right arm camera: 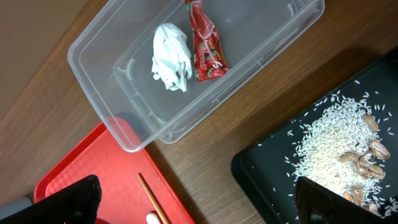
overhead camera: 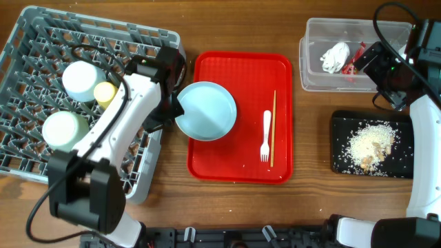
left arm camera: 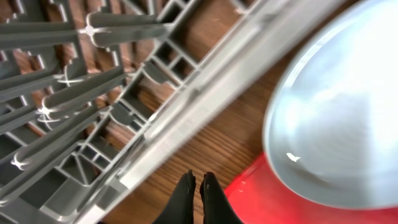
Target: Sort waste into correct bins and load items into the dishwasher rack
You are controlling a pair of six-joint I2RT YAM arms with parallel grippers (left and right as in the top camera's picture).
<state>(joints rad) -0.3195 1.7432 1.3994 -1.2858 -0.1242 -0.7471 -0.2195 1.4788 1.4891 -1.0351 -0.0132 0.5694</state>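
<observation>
The light blue plate lies on the left part of a red tray. My left gripper is shut and empty at the plate's left edge, between it and the grey dishwasher rack. In the left wrist view the gripper hangs over bare wood beside the plate. Two pale bowls and a yellow cup stand in the rack. A white fork and chopsticks lie on the tray. My right gripper is open, holding nothing.
The clear tub holds a white tissue and a red wrapper. The black tray below it carries pale food scraps. My right arm stands over the table's right edge.
</observation>
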